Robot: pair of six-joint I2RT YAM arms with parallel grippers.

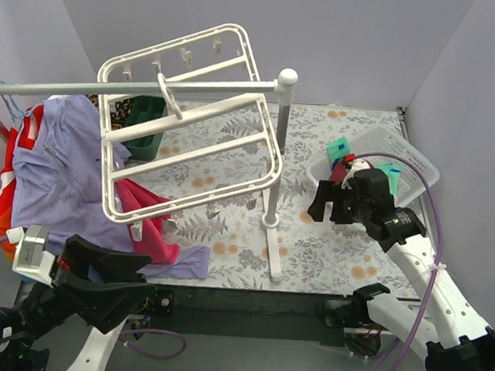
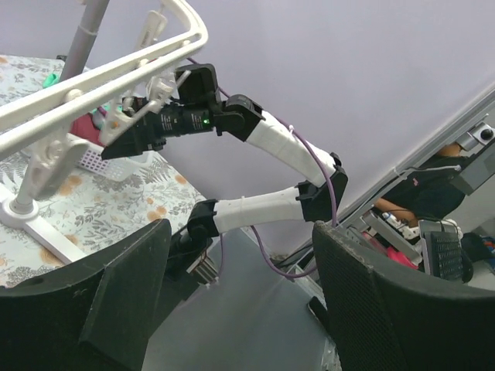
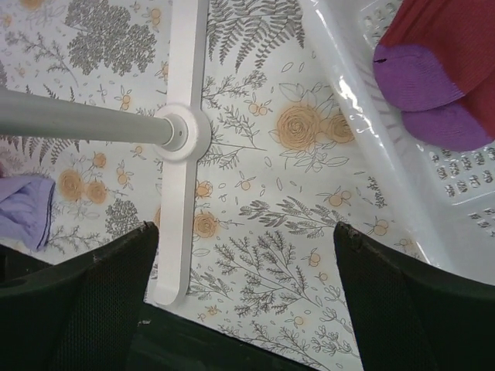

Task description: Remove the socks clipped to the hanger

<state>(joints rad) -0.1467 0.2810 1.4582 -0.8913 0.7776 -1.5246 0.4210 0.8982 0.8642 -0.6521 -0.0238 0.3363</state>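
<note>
The white hanger (image 1: 192,122) hangs tilted from the grey rail (image 1: 110,88); its edge shows in the left wrist view (image 2: 100,85). A dark green basket (image 1: 145,132) and a dark patterned thing stand on the table behind its left side. A magenta-pink cloth lies under its near left corner. My right gripper (image 1: 329,210) (image 3: 246,239) is open and empty, low over the table beside the basket. My left gripper (image 1: 143,282) (image 2: 240,239) is open and empty at the near left, below the hanger.
A white mesh basket (image 1: 419,168) (image 3: 363,116) at the right holds teal socks (image 1: 339,148) and a red sock with purple toe (image 3: 433,69). The rail's pole (image 1: 277,154) and foot (image 3: 182,131) stand mid-table. A lavender shirt (image 1: 61,172) hangs left; purple cloth (image 1: 187,262) lies near the edge.
</note>
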